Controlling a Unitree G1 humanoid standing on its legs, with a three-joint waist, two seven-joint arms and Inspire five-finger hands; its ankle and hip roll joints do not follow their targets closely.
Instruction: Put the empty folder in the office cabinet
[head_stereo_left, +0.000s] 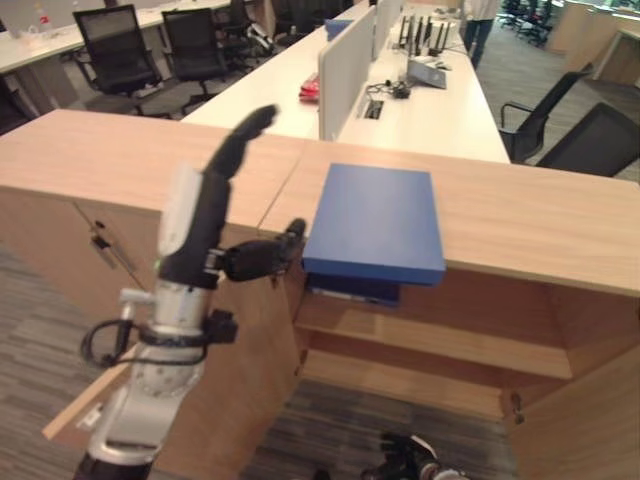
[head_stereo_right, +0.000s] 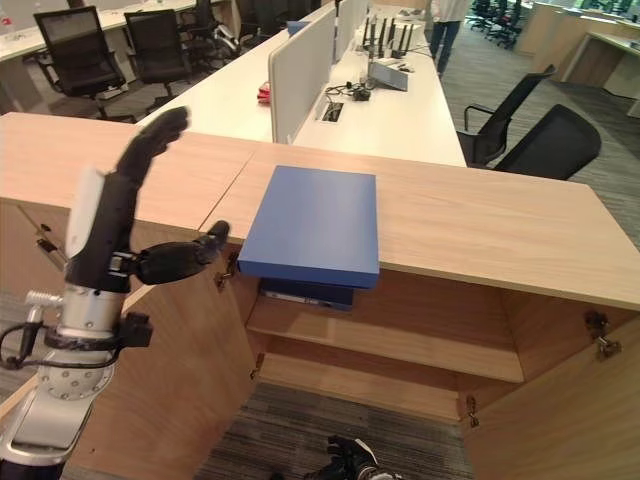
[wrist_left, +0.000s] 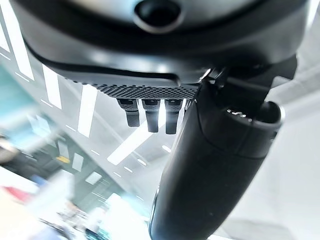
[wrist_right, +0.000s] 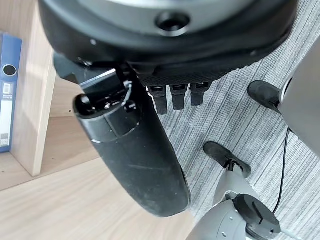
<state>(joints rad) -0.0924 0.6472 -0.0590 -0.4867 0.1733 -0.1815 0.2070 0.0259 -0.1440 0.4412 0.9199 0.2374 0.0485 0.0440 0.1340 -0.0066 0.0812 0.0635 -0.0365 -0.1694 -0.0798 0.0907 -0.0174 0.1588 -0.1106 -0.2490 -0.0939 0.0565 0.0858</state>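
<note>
The blue folder (head_stereo_left: 375, 220) is lying flat on the cabinet's top surface (head_stereo_left: 520, 215), overhanging the open compartment. I am raising my left hand (head_stereo_left: 205, 215), fingers extended and empty, beside it. My right hand (wrist_right: 172, 97) is hanging relaxed, empty. Step in hand: approach. Next move, in my judgement: grasping the overhanging edge, then lowering it onto the shelf (head_stereo_left: 440, 340).

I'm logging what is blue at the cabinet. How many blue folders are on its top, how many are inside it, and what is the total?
Blue folder on the cabinet top: 1
Blue folder on the upper shelf: 1
Total: 2
</note>
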